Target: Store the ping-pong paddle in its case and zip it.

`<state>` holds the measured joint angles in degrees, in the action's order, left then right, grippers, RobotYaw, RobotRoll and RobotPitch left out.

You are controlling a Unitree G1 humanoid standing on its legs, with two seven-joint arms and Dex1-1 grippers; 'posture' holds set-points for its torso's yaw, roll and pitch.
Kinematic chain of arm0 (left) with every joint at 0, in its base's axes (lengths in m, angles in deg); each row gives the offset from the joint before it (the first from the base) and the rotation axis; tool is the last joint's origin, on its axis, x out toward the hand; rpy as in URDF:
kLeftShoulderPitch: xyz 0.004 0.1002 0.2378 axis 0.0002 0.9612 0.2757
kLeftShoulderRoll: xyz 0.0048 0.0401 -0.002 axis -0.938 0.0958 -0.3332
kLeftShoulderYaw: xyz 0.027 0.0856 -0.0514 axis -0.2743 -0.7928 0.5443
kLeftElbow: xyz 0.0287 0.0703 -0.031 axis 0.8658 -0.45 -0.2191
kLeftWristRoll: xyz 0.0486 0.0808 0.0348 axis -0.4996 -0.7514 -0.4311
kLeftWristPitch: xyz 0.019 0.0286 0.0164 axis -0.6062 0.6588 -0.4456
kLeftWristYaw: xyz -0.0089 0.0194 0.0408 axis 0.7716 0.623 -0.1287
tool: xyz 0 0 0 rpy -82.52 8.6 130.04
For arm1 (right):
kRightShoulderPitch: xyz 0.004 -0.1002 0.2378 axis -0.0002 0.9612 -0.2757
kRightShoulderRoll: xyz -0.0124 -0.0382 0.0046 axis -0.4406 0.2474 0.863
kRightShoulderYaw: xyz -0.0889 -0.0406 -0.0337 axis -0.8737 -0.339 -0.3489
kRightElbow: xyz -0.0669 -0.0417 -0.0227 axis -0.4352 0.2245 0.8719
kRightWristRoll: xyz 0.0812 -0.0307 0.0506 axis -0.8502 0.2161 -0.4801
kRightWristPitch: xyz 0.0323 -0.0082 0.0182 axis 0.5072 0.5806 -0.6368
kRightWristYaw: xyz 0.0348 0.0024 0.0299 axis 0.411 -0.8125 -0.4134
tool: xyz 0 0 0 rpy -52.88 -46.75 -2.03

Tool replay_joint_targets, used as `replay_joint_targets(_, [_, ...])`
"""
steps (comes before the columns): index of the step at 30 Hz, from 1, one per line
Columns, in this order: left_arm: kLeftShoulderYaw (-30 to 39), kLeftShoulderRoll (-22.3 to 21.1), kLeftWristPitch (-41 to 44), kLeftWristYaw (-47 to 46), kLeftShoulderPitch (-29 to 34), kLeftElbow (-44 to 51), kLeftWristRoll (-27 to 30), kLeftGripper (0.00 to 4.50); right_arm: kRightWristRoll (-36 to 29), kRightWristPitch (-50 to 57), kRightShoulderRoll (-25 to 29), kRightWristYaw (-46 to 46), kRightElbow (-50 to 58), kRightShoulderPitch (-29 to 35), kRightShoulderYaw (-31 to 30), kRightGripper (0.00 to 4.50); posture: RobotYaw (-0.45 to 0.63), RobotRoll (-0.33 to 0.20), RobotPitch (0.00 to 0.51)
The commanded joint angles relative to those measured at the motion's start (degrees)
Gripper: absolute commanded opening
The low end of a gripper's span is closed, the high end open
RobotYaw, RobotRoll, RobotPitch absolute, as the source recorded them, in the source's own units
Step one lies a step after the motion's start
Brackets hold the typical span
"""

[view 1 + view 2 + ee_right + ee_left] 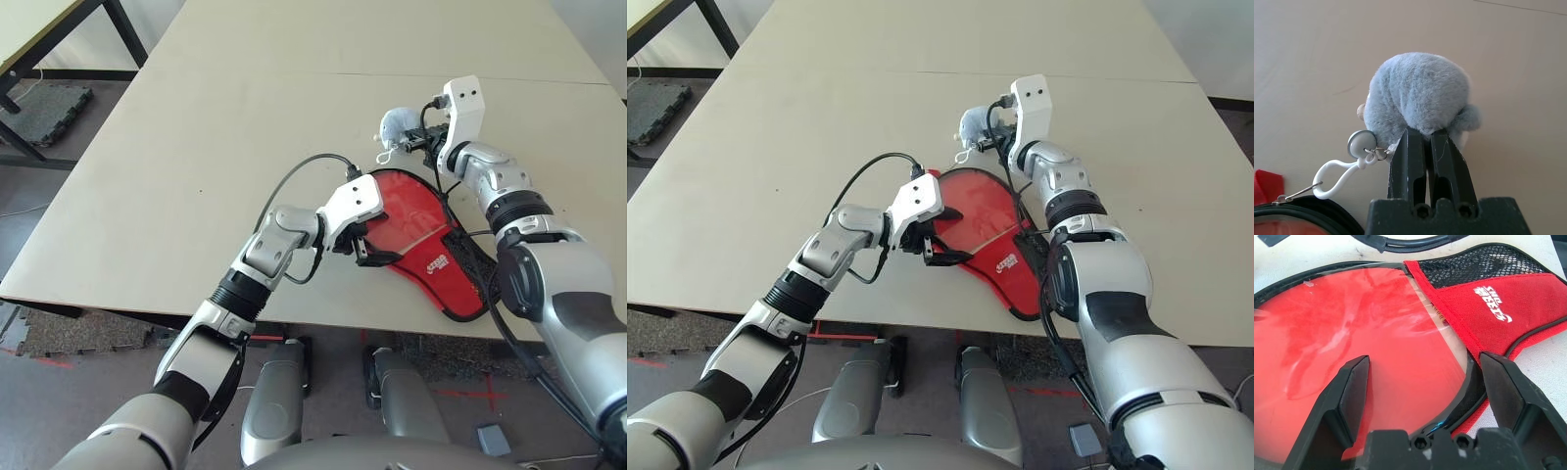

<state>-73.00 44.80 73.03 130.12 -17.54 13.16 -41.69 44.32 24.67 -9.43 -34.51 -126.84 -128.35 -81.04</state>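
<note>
The case (443, 266), red fabric with a white logo and black mesh, lies open near the table's front edge. The ping-pong paddle (1352, 333) rests inside it with its round red face showing; its handle is hidden under the fabric flap (1488, 308). My left gripper (364, 247) hovers open just over the paddle's face, one finger (1354, 382) on each side of the case's near rim. My right gripper (1422, 131) is shut at the case's far end, tips pressed into the grey-blue plush charm (1420, 90). A white clip (1337, 178) links the charm to the black zipper edging (1303, 210).
The beige table (176, 176) stretches wide to the left and far side, with a seam line (245, 73) across it. Its front edge (147, 308) runs just below the case. A second table's black legs (59, 39) stand at the far left.
</note>
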Motion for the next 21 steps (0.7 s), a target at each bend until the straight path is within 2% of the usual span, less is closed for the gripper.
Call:
replay_joint_targets(1, [-3.43,-0.11,1.61,1.23,1.74,-3.7,-1.1,4.5,0.43,-1.3,2.3,1.21,-0.77,-0.44,1.02,0.01,0.17,0.0,0.202])
replay_joint_targets(6, [-3.5,0.07,1.36,1.28,1.41,-4.15,-1.12,4.5,0.83,-1.39,4.2,0.67,-0.35,0.0,0.67,0.01,0.16,0.0,0.202])
replay_joint_targets(15, [-3.64,0.8,-0.08,1.39,0.2,-6.63,-1.32,4.5,3.09,0.19,9.38,-5.18,3.2,4.51,-1.33,0.01,0.13,0.0,0.197])
replay_joint_targets(21, [-3.39,1.19,-1.38,1.67,-1.02,-8.93,-1.42,4.5,3.11,4.11,13.41,-13.13,10.42,9.14,-2.91,0.01,0.1,0.0,0.198])
